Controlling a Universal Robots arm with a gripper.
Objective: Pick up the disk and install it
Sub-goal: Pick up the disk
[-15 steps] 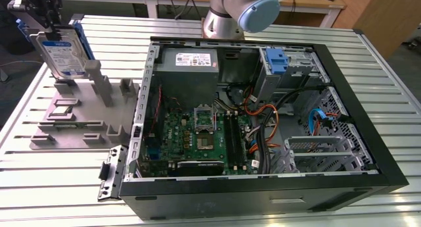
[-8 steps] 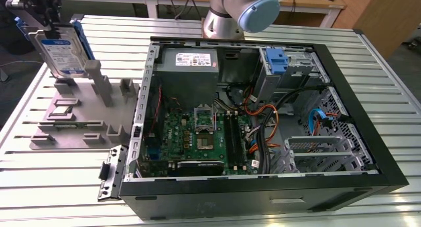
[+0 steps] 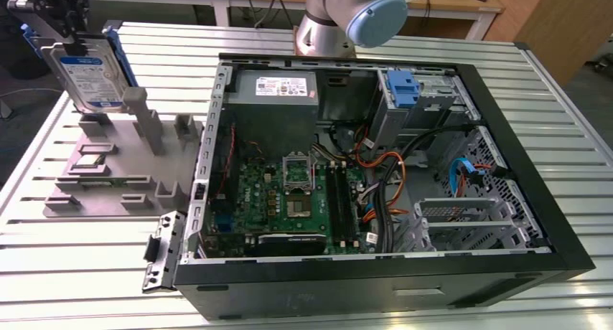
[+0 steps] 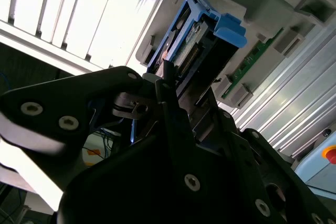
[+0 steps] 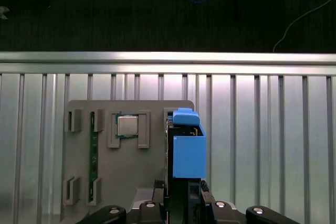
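The disk (image 3: 91, 82), a silver drive with a white and blue label and blue side rails, stands upright at the far end of the grey parts fixture (image 3: 105, 179), at the exterior view's left. My gripper (image 3: 75, 49) comes down on its top edge, and the black fingers are shut on the disk. In the first wrist view the disk's blue rail (image 5: 188, 150) sits right in front of the gripper (image 5: 184, 198). In the second wrist view the disk (image 4: 194, 45) runs out from between the fingers (image 4: 173, 108). I cannot tell whether its lower end still rests in the fixture slot.
An open computer case (image 3: 536, 201) lies at the exterior view's right, with a grey power supply (image 3: 278, 93), a motherboard (image 3: 287, 201) and a blue bracket (image 3: 407, 90) in the drive bay. The fixture (image 5: 121, 182) also carries a processor chip (image 5: 127, 126) and a memory stick (image 5: 93, 156). The robot base (image 3: 349, 18) stands behind the case.
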